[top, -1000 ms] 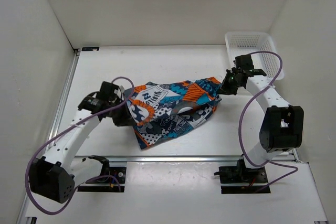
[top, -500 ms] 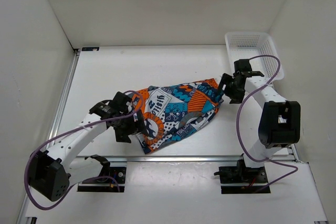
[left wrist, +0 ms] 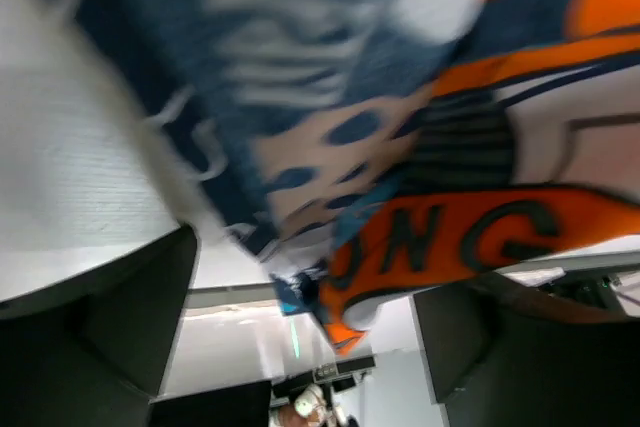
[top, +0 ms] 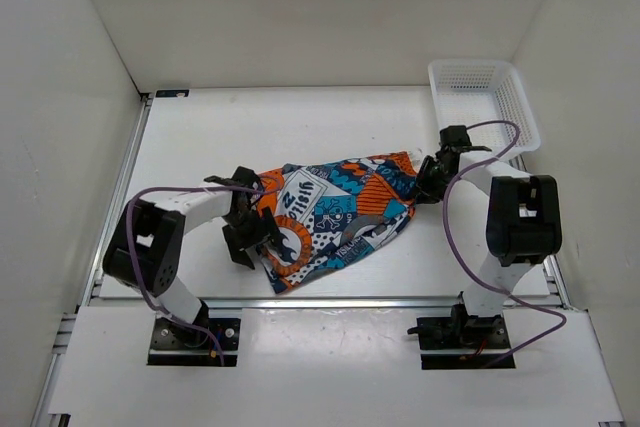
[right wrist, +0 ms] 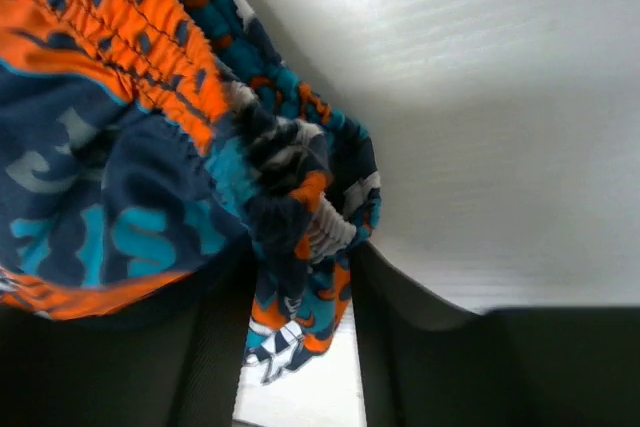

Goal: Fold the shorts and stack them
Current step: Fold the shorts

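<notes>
Flattening first: shorts (top: 335,212) heaped on the table (top: 200,137); left gripper (top: 250,239) splayed loose at one end; right gripper (top: 428,179) pinching the bunched other end; regrip left, draw ends apart, low.

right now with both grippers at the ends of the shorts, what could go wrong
A bunch of the shorts sits between the fingers of the right gripper. Whether it is clamped is unclear, so pulling away could drag that end.
The left gripper is open with fabric hanging between its fingers, so it may snag on retreat.
The shorts lie rumpled and slanted, so a fold could come out crooked.
</notes>
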Available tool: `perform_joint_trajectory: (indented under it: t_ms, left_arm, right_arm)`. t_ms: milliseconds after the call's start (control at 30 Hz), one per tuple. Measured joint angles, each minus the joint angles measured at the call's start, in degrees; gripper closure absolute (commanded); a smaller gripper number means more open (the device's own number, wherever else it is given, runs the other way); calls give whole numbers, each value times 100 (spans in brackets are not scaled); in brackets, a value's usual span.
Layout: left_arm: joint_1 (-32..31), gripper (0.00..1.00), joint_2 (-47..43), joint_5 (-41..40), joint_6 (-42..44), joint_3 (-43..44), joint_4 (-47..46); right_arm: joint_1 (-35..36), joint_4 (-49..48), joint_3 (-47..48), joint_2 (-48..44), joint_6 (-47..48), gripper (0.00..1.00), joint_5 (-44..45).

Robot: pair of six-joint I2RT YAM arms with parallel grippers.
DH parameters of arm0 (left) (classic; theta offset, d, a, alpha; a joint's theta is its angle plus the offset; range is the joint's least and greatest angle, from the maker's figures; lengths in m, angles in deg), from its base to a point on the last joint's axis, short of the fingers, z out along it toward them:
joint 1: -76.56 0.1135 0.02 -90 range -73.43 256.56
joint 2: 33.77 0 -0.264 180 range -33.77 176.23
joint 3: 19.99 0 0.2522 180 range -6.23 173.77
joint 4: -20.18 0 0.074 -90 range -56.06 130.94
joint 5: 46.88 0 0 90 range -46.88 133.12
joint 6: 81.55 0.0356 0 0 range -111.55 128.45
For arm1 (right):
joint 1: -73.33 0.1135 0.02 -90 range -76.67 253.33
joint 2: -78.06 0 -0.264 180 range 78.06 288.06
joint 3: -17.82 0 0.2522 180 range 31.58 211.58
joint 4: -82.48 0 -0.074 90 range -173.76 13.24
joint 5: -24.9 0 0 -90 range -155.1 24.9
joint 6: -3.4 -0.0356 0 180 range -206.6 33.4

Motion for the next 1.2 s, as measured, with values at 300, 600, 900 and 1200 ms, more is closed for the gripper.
perform_joint_trajectory:
  t_ms: [300,600,900,1200]
  left_arm:
    - [647,81,1187,85,542,1283,-44]
    - [1279,12,1298,-682,1255,3628,654]
    - [1235,16,542,-778,1392,2590,922]
    - [1176,63,767,-846,1419,2159,702]
  right_arm:
    - [-61,-1141,-1099,-225,-774,100,-739]
    - [647,-1429,-1928,-1176,-1576,47,-282]
    - [675,-831,-1884,-1646,-1346,61,544]
    - [675,-426,-1517,-1836,-1095,46,955]
